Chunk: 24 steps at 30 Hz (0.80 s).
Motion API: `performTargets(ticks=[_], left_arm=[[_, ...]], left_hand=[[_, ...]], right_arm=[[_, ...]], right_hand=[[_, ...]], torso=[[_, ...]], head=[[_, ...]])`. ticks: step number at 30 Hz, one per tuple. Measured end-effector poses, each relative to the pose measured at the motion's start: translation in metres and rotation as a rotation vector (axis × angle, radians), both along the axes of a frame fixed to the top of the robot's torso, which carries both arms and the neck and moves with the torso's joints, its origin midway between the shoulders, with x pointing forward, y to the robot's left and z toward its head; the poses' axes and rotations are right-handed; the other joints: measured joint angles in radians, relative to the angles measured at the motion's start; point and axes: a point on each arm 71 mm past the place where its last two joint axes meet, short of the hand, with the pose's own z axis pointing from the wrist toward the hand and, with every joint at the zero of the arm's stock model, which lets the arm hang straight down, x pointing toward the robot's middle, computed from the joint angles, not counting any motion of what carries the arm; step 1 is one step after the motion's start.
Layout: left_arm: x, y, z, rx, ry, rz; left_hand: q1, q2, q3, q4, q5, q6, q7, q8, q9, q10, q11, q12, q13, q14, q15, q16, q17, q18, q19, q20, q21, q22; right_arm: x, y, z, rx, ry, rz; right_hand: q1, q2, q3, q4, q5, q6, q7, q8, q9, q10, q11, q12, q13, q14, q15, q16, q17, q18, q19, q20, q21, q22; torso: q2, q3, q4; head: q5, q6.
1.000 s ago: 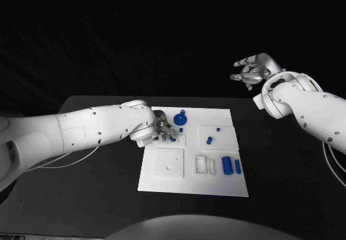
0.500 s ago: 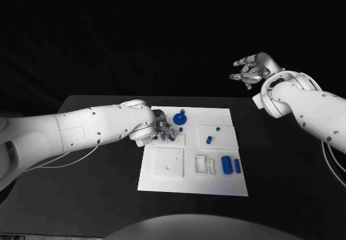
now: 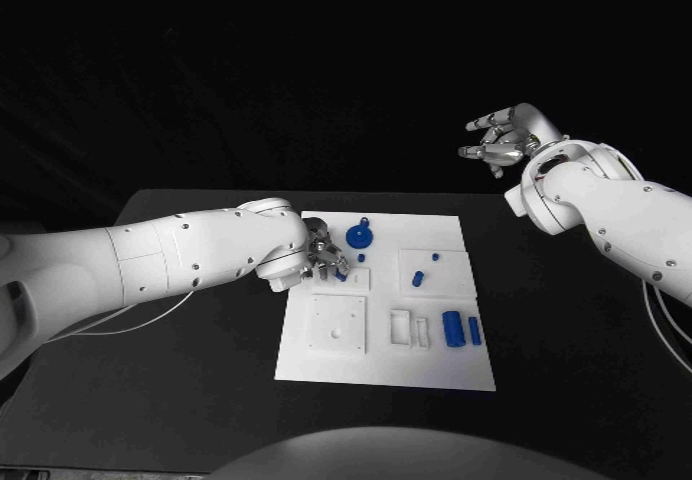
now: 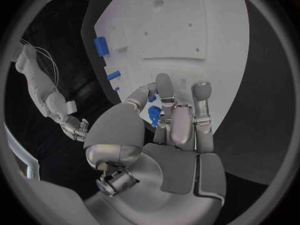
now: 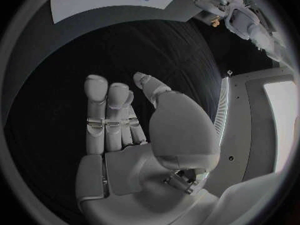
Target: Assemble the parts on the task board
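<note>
Left hand (image 3: 325, 262) low over task board (image 3: 433, 365), pinching 1 small blue part (image 4: 154, 116) betw. fingertips. Right hand (image 3: 503, 140) raised, well apart, fingers spread, holding nothing.

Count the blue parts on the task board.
7: disc and small peg far side, two pegs mid-right, two cylinders near right, one part under the left robot hand; more may be hidden.

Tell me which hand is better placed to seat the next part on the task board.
Left. The left hand is already over the task board, its fingers around a small blue part. The right hand hangs raised beyond the table, holding nothing.
</note>
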Motion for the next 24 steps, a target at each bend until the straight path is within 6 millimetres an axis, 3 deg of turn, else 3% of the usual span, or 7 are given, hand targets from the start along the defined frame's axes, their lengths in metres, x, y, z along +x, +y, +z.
performTargets(ticks=[24], left_arm=[[0.0005, -0.0033, -0.0001, 0.011, 0.002, -0.015]], left_hand=[[0.0, 0.0, 0.004, 0.001, 0.003, 0.0, 0.0, 0.0, 0.0, 0.0, 0.0, 0.003, -0.004, 0.0, 0.0, 0.0, 0.0, 0.0, 0.0, 0.0, 0.0, 0.0]], right_arm=[[0.0005, 0.0007, -0.0006, 0.0, 0.002, 0.0]], right_hand=[[0.0, 0.0, 0.0, 0.0, 0.0, 0.001, -0.001, 0.0, 0.0, 0.0, 0.0, 0.0, 0.0, 0.0, 0.0, 0.0, 0.001, 0.0, 0.0, 0.0, 0.0, -0.002]], torso=[[0.0, 0.0024, -0.0001]], head=[[-0.002, -0.005]])
